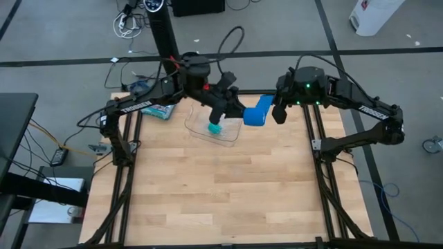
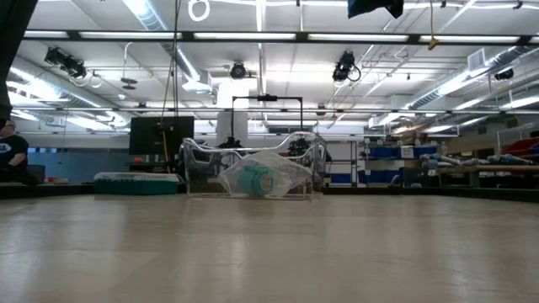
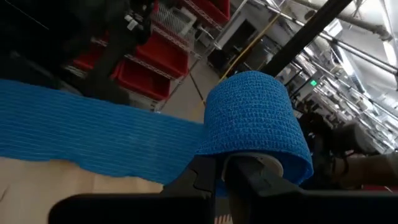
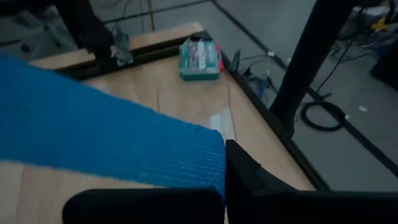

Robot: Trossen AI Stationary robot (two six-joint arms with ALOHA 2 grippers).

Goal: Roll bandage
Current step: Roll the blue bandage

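The bright blue bandage (image 1: 257,112) hangs in the air over the table's far edge, stretched between my two grippers. My left gripper (image 1: 234,105) is shut on its rolled part (image 3: 255,118), and the unrolled strip (image 3: 93,134) runs off from the roll. My right gripper (image 1: 277,113) is shut on the strip's free end (image 4: 208,158). In the low view my left gripper is out of the picture and my right gripper just shows at the top edge. A small teal-green roll (image 1: 216,128) lies in a clear plastic tray (image 1: 232,136). My left gripper holds the bandage's rolled end at the underside of the roll, by its white core (image 3: 258,163), between its fingers (image 3: 205,177). The fingers hide the exact place of contact. The roll is lifted clear of the table, and the strip leaves it taut toward the right gripper. My right gripper pinches the strip's free end (image 4: 214,163) between its two fingers (image 4: 242,171). The fingers lie across the strip at its short edge. The strip is lifted clear of the table and runs flat and taut toward the left gripper.
The clear tray (image 2: 290,168) with the teal roll (image 2: 253,179) stands at the table's far middle. A green-and-white printed box (image 1: 158,109) lies at the far left; it also shows in the right wrist view (image 4: 199,57). The wooden tabletop (image 1: 221,187) lies toward the near side.
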